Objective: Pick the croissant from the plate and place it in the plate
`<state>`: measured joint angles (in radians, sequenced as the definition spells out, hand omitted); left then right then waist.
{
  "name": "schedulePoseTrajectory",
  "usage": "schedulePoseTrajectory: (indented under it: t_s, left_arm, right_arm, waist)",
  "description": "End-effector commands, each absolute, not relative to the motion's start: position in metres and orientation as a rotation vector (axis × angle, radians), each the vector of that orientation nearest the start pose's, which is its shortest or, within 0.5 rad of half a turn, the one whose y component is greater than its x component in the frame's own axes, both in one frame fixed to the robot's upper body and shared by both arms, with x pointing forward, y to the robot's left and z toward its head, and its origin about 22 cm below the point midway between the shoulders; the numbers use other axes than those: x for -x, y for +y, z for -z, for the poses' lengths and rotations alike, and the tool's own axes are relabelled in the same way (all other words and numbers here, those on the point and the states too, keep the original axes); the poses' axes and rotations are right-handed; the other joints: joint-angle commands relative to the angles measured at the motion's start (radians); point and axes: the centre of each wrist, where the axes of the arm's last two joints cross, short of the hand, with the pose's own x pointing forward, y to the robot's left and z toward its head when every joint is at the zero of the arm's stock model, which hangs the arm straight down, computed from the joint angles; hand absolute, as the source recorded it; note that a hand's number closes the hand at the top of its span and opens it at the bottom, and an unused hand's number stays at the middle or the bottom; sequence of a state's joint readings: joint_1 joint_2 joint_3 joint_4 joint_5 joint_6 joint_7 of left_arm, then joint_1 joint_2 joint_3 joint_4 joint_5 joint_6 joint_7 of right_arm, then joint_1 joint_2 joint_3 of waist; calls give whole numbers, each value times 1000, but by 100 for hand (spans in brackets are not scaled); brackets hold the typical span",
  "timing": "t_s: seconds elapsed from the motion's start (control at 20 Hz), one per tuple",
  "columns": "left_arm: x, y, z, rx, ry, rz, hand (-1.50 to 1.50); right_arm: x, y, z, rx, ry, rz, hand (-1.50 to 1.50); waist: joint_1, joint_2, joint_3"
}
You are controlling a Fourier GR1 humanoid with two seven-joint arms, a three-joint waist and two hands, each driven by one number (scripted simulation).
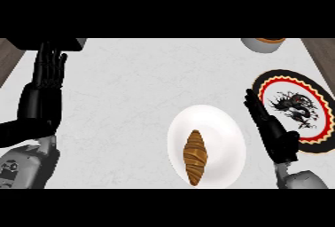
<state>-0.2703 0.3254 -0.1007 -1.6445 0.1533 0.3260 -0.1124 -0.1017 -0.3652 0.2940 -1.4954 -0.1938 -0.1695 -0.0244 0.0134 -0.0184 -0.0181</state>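
Near the lower middle of the frame, a white plate (pixel 219 128) lies on the pale worktop (pixel 131 88), and the croissant (pixel 195 156) rests on it lengthwise, toward the plate's lower left part. Just right of this plate, the right hand (pixel 274 133) stands between it and a second plate, fingers straight and released, grasping nothing. It touches neither the croissant nor the white plate as far as can be seen. That second plate (pixel 307 88), black with a red ring and a dark figure at its centre, sits at the right edge of the frame, partly hidden behind the hand. At the upper left, the left hand (pixel 49 71) rests released with fingers up. A pale bowl (pixel 262 44) shows at the upper right, cut by the frame's top.
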Motion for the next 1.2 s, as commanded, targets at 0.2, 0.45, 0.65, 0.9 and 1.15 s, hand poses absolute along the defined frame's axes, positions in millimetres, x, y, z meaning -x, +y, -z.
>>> schedulePoseTrajectory:
  t_s: [0.2, 0.45, 0.65, 0.9, 1.15]
  left_arm:
    - [-275, 273, -35, -218, -1602, 66, 0]
    - [-264, 278, -7, -190, -1427, 64, 0]
    - [-276, 287, -20, -167, -1420, 85, 0]
    - [-273, 286, -13, -169, -1412, 86, 0]
    - [-287, 302, -9, -169, -1405, 81, 0]
  right_arm:
    - [-281, -221, -35, -433, -1718, -260, 150]
    - [-271, -251, -2, -40, -1848, -57, -150]
    - [-238, -251, 70, -236, -1882, -171, -150]
    - [-245, -257, 75, -170, -1851, -540, -150]
    - [-247, -272, 45, -97, -1787, -686, -150]
  waist:
    - [15, 32, 22]
    - [-23, 33, 23]
    - [-5, 25, 21]
    - [-5, 20, 19]
    - [-20, 18, 17]
